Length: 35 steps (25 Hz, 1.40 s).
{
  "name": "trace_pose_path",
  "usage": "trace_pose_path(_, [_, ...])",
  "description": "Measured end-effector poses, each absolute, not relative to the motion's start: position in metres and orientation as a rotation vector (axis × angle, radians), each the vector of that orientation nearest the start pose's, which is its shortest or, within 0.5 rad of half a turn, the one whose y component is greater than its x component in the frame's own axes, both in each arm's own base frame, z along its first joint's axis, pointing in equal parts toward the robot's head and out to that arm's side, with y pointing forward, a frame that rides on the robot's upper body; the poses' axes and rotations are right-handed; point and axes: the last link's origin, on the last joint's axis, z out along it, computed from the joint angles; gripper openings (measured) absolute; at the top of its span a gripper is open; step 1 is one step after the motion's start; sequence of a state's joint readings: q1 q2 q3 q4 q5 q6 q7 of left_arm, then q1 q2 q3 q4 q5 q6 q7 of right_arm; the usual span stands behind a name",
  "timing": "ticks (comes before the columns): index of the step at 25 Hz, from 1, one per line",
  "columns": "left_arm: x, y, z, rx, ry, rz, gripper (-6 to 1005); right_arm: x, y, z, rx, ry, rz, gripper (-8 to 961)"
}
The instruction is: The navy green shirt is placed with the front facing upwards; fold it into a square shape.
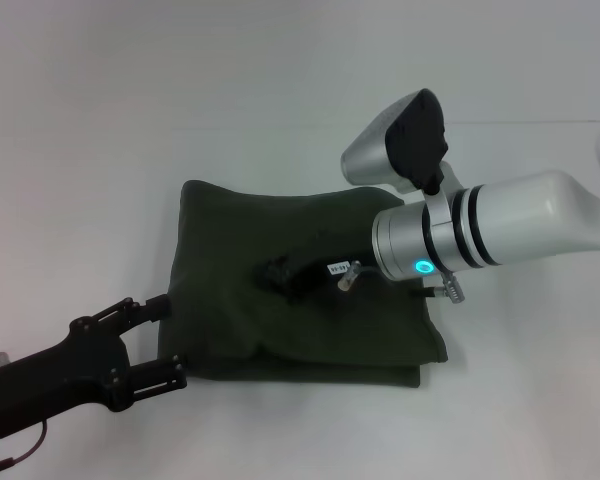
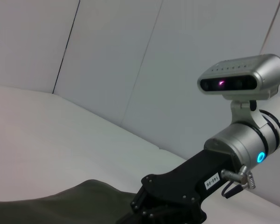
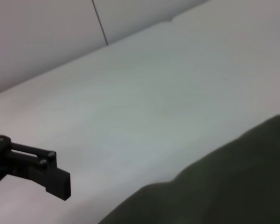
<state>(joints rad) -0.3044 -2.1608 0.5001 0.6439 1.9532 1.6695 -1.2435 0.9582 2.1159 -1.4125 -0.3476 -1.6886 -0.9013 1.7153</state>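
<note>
Now folded shirt (image 1: pixel 230 260) under right hand (image 1: pixel 280 275), left hand (image 1: pixel 160 340) at edge.

Lab-like test bench: bare white table (image 1: pixel 130 120), plain panelled wall (image 2: pixel 130 56).

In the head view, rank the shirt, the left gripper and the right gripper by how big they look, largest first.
1. The navy green shirt, folded on the table, covers the most area.
2. The left gripper, open at the shirt's near-left edge.
3. The right gripper, mostly hidden against the dark cloth, so its rank is unsure.
</note>
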Motion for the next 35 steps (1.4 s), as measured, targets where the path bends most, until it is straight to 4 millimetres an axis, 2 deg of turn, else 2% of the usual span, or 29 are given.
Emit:
trace_pose_path(17, [-0.306, 0.258, -0.009, -2.488, -0.783, -0.934, 907, 0.172, 0.385, -0.126, -2.852, 0.817, 0.172, 51])
trace_pose_path(25, [-0.306, 0.258, -0.01, -2.485, -0.787, -0.93, 907, 0.176, 0.382, -0.123, -2.854, 0.824, 0.191, 55])
trace_pose_path(35, [-0.307, 0.258, -0.009, -2.474, -0.792, -0.936, 907, 0.172, 0.379, -0.11, -2.849, 0.777, 0.301, 61])
